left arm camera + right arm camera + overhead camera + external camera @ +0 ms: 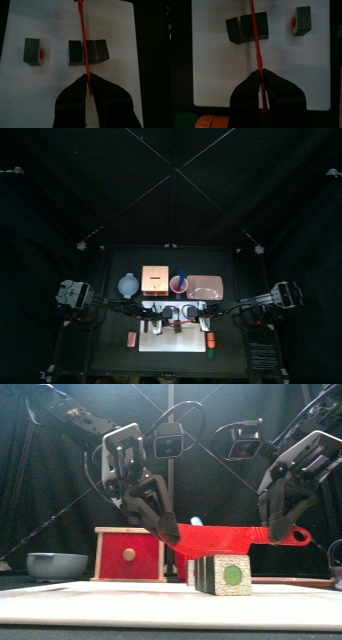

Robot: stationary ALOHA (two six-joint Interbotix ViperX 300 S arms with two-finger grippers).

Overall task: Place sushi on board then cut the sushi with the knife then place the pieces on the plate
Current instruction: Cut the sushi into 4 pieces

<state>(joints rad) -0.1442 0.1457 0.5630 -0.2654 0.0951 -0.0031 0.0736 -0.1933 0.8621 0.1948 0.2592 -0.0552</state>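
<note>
A red toy knife (234,537) hangs level over the white cutting board (80,606). My left gripper (167,534) is shut on its blade end and my right gripper (277,534) is shut near its handle. In the left wrist view the knife (82,40) shows edge-on as a thin line from my left gripper (87,77), between dark green sushi blocks (75,52). One sushi piece (32,51) with a red centre lies apart on the board. The right wrist view shows my right gripper (260,74) on the same knife (254,35) over the sushi blocks (246,28), with the separate piece (302,21) beside them.
Behind the board stand a wooden box with a red drawer front (130,554), a blue-grey bowl (56,565), a red cup (179,283) and the pink tray (205,286). Green and orange toy foods (198,120) lie just off the board's edge.
</note>
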